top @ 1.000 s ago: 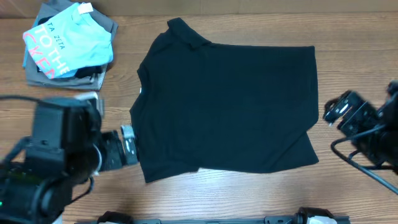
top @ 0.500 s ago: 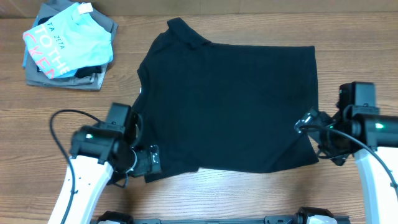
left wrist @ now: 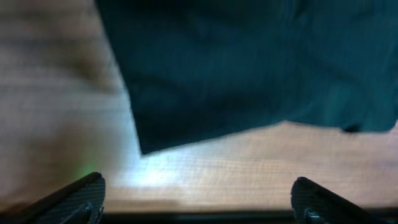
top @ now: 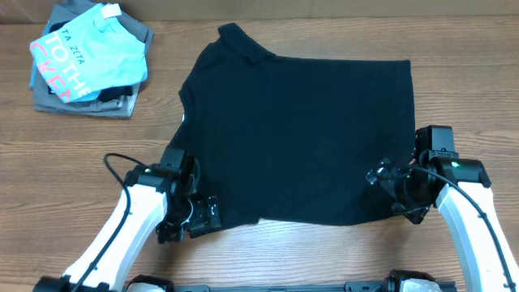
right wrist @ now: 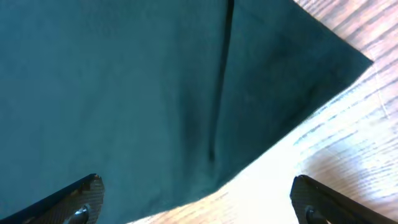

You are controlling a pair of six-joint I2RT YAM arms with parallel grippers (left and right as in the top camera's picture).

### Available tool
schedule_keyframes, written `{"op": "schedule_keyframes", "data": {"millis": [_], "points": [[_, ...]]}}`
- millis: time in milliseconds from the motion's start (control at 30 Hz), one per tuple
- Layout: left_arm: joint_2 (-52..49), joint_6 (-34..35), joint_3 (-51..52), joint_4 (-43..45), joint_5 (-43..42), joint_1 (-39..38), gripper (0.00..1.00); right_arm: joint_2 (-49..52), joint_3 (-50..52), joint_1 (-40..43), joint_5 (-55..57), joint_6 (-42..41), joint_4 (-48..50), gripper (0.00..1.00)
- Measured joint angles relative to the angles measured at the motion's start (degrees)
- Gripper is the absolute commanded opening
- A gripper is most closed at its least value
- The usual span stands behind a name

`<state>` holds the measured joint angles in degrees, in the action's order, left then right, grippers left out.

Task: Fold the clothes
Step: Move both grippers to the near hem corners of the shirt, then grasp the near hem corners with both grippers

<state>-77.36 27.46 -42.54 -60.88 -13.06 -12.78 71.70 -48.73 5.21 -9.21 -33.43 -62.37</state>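
Nearest us, the left claw (top: 197, 219) hangs with its fingers (left wrist: 81, 194) spread wide at the near-left corner of the black shirt (top: 300, 134). Its blurred wrist view shows only bare wood between them. The right claw (top: 395, 193), just as widely spread and gripping nothing, sits over the shirt's near-right corner. The shirt lies flat in the middle of the surface (top: 324, 255), which is pale grained wood, and its collar (top: 243, 45) is toward the far left. In the far-left corner a light blue tee (top: 85, 49) tops grey folded garments (top: 81, 107). We read "TO THE" in its white letters, with the rest lost in the fold.
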Motion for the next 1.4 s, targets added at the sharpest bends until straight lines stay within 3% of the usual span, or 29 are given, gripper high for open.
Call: {"op": "schedule_keyframes", "data": {"millis": [233, 467, 567, 633, 1067, 1400], "points": [[-7.21, -0.39, 0.04, 3.48, 0.00, 0.00, 0.76, 0.31, 0.11, 0.00, 1.22, -0.68, 0.26, 1.00], [-11.65, -0.74, 0.07, 5.20, -0.02, 0.00, 0.57, 0.31, 0.22, 0.00, 2.05, -1.18, 0.35, 1.00], [-11.69, -0.92, 0.09, 5.22, 0.00, 0.00, 0.39, 0.31, 1.18, 0.00, 2.14, -1.95, 1.11, 1.00], [-11.69, -1.11, 0.09, 5.18, 0.04, 0.00, 0.04, 0.31, 2.49, 0.00, 2.16, -2.71, 1.68, 1.00], [-11.69, -2.19, 0.09, 4.96, 0.02, 0.09, 0.04, 0.52, 6.75, 0.00, 5.14, -9.03, 3.85, 1.00], [-11.69, -2.82, 0.09, 4.92, 0.02, 0.09, 0.04, 0.57, 11.69, 0.00, 8.17, -13.57, 7.87, 0.82]]}}
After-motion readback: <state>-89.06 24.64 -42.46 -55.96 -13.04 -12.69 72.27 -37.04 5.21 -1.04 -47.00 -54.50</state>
